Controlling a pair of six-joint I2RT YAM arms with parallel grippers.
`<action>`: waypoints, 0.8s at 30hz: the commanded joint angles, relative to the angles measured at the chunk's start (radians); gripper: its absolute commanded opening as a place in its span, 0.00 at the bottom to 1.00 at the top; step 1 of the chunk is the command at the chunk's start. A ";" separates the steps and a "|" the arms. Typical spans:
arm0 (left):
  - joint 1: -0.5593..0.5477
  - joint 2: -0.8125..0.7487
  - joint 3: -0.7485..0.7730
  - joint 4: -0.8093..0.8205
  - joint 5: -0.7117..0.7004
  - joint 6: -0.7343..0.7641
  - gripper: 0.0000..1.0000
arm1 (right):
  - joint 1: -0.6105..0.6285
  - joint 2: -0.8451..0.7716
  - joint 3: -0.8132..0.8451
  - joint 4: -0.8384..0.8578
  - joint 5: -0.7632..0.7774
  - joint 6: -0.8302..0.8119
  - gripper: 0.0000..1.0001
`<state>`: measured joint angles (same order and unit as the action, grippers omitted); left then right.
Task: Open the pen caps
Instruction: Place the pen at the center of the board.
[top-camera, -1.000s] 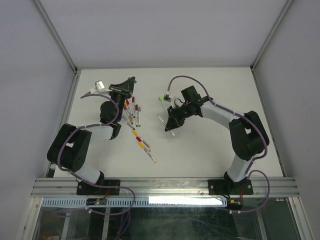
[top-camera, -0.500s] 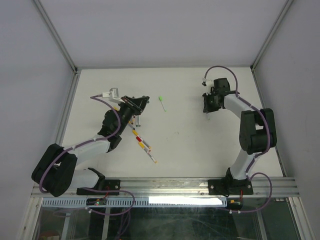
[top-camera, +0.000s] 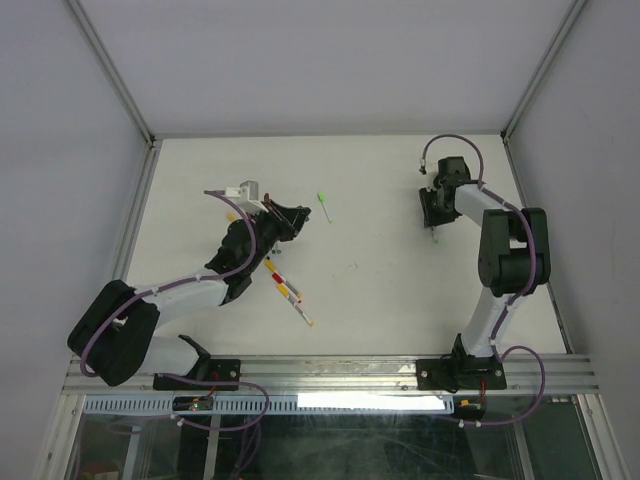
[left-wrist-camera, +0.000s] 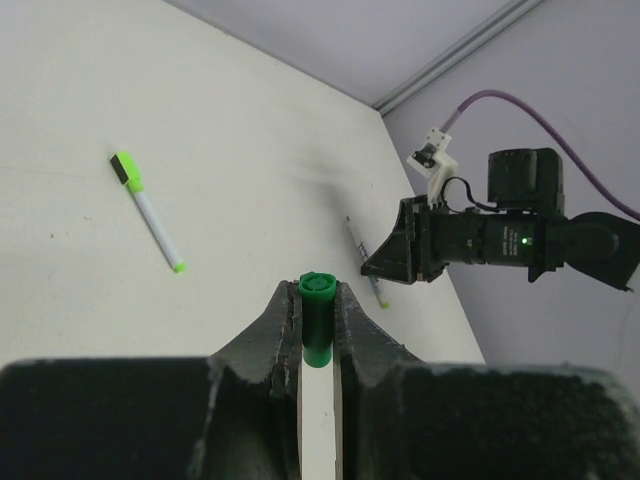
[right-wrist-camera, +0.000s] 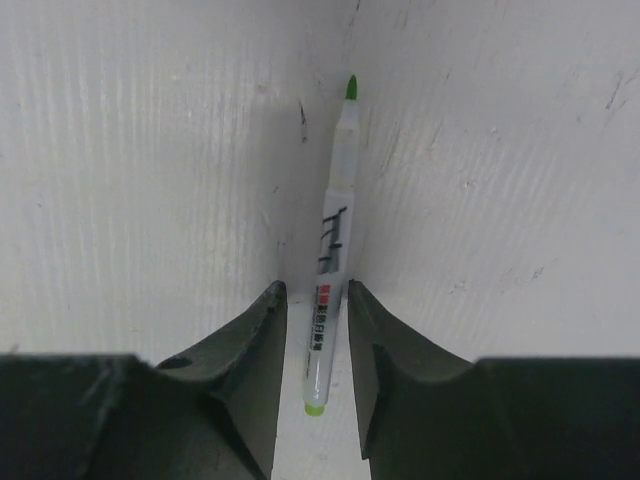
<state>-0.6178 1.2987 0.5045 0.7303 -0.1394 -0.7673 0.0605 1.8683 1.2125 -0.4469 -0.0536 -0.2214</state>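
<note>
The left fingers (left-wrist-camera: 285, 335) pinch a green cap (left-wrist-camera: 318, 325). The right fingers (right-wrist-camera: 255, 345) stand open, one each side of a pen (right-wrist-camera: 331, 245) on the worktop (right-wrist-camera: 150, 150).

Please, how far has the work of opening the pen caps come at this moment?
Done: one green pen lies uncapped on the table, between the open fingers of the right gripper. In hand: a green cap is pinched in the left gripper. Left: another green pen and the pens with red and yellow caps beside the left arm seem still capped.
</note>
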 joint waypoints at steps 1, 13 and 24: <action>-0.034 0.073 0.096 -0.058 -0.029 0.032 0.00 | -0.012 0.017 0.048 -0.006 0.001 -0.021 0.35; -0.126 0.320 0.316 -0.229 -0.083 0.076 0.00 | -0.041 -0.015 0.050 -0.018 -0.059 -0.016 0.41; -0.203 0.696 0.841 -0.667 -0.281 0.189 0.00 | -0.051 -0.121 0.014 0.006 -0.165 -0.025 0.54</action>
<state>-0.8074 1.9347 1.2129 0.2073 -0.3176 -0.6655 0.0162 1.8309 1.2285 -0.4694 -0.1623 -0.2337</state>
